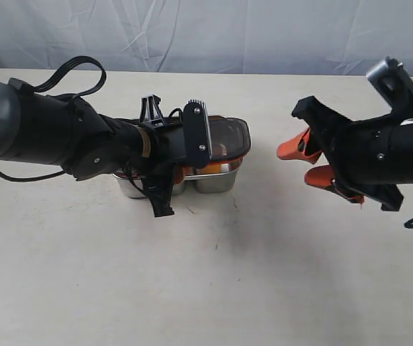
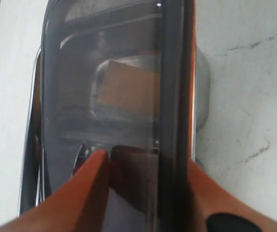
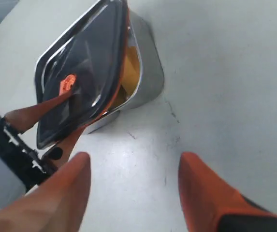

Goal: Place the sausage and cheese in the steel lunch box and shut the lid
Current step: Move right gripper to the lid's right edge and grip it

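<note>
— Now, your left gripper (image 2: 145, 162)?
— Fingers (image 2: 87, 193) pinch the lid (image 2: 119, 72), tilted over the steel lunch box (image 3: 148, 72) beyond them, the cheese (image 3: 131, 63) inside. Your right gripper (image 3: 134, 159): fingers wide apart, empty.

The steel lunch box (image 1: 217, 182) is dull grey metal, softly shiny on its rounded walls. The lid (image 1: 229, 135) looks like dark, smoky see-through plastic with a glossy face, edged by a rubbery-looking orange seal (image 2: 193, 72). Through it the cheese (image 2: 128, 92) shows dull orange-brown, its texture too blurred to tell. The orange fingers (image 3: 211, 193) are smooth matt plastic. The tabletop (image 1: 278, 274) is pale, matt and finely scratched. Creased grey-blue cloth (image 1: 228, 32) fills the top of the frame.
</note>
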Action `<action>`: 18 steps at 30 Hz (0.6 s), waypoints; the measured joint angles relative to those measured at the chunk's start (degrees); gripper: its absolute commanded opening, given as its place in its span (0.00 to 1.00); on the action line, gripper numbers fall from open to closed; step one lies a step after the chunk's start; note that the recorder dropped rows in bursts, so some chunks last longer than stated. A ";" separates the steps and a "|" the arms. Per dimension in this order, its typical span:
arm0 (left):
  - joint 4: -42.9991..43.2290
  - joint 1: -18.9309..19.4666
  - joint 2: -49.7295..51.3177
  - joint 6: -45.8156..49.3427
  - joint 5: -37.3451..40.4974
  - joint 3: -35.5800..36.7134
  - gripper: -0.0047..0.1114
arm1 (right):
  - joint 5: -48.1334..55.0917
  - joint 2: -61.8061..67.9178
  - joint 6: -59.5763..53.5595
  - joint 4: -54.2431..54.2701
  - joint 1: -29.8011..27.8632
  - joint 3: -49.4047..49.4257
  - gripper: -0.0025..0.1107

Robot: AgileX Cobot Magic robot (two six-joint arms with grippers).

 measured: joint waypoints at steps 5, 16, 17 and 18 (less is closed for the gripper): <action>0.00 0.00 0.00 0.00 -0.03 0.00 0.37 | -0.17 9.14 -16.17 23.67 0.00 -0.60 0.49; 0.00 0.00 0.00 0.00 -0.13 0.00 0.37 | 2.79 16.91 -30.77 40.93 0.00 -5.51 0.49; 0.00 0.00 0.00 0.00 -0.13 0.00 0.37 | 3.06 17.67 -30.89 41.19 0.00 -6.07 0.49; 0.00 0.00 0.00 0.00 -0.13 0.00 0.37 | 3.44 18.41 -31.10 41.43 0.00 -6.65 0.49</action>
